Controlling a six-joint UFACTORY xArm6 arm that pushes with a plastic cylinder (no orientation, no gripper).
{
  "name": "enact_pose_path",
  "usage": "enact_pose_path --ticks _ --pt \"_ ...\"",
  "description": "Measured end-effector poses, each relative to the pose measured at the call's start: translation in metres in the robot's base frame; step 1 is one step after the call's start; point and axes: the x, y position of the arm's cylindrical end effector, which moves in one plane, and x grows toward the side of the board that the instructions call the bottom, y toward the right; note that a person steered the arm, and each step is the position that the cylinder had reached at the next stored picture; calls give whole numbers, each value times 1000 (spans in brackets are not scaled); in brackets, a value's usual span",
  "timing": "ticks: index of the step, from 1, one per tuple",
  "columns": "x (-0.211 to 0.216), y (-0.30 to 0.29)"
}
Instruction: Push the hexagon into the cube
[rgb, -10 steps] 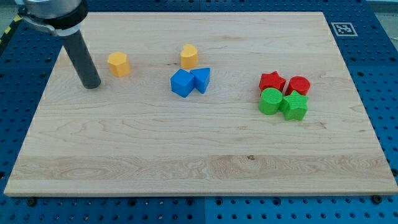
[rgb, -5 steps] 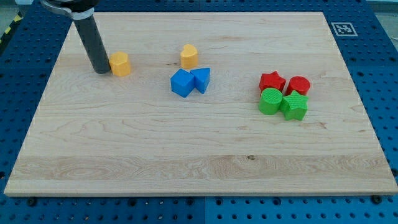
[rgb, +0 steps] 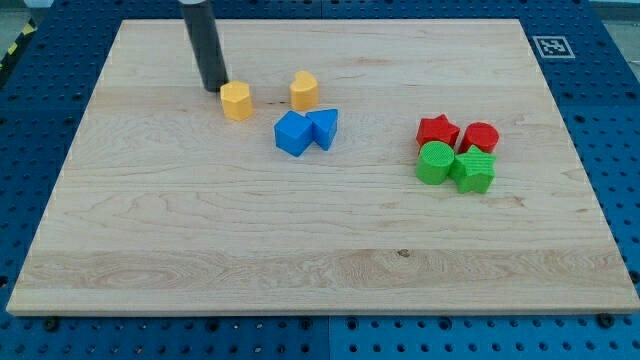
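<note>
The yellow hexagon (rgb: 236, 101) lies on the wooden board (rgb: 300, 230), left of centre near the view's top. My tip (rgb: 212, 87) rests just to its upper left, touching or nearly touching it. The blue cube (rgb: 293, 133) lies to the hexagon's lower right, a short gap apart, with a blue triangular block (rgb: 324, 127) against its right side.
A second yellow block (rgb: 305, 90) sits above the blue pair. At the view's right is a cluster: a red star (rgb: 437, 130), a red cylinder (rgb: 481, 137), a green cylinder (rgb: 434, 163) and a green star-like block (rgb: 474, 171).
My tip has moved up and to the right, met the yellow hexagon and pushed it rightward toward the blue cube. The other blocks have not moved.
</note>
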Motion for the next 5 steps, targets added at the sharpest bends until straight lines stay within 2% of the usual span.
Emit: enact_pose_path --ticks 1,3,5 --pt "30 17" --pt "37 -11" --pt "46 39"
